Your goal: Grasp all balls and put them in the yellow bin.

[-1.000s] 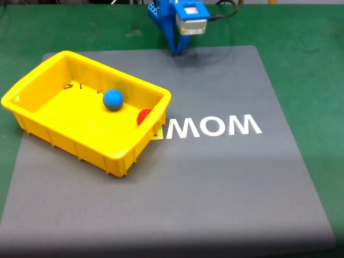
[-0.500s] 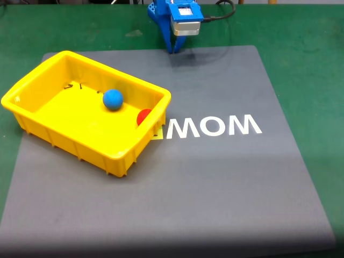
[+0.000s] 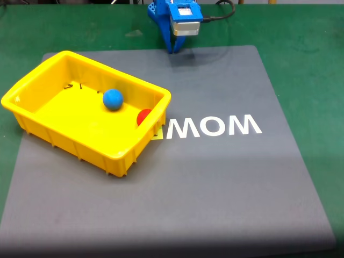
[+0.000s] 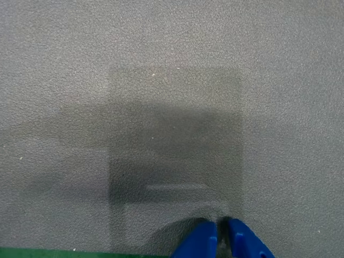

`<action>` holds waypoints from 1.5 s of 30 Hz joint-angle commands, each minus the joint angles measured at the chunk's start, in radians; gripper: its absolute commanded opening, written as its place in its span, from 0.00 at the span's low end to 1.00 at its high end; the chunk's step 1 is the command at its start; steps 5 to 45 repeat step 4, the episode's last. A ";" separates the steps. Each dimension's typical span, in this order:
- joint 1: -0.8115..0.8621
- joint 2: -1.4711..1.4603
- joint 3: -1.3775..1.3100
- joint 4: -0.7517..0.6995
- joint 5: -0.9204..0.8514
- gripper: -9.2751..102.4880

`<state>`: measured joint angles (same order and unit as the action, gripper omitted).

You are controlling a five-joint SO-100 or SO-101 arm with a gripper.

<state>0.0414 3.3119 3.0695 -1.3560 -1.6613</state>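
Yellow bin (image 3: 51, 110) held both balls while the blue pincer (image 4: 221, 224) hung closed and empty over the grey mat (image 3: 226, 177).

Blue ball (image 3: 113, 99) lay near the middle of the bin's floor, and the red ball (image 3: 143, 116) sat against the inside of the bin's right wall in the fixed view, partly hidden by the rim. Away from the bin, the pincer pointed down at the mat's far edge, its two tips pressed nearly together with only a thin slit between them. Green table (image 3: 301, 59) surrounded the mat.
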 commanded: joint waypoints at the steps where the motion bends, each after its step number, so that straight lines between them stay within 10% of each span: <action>1: -0.005 0.014 0.032 -0.009 0.012 0.08; 45: -0.005 0.014 0.032 -0.009 0.008 0.08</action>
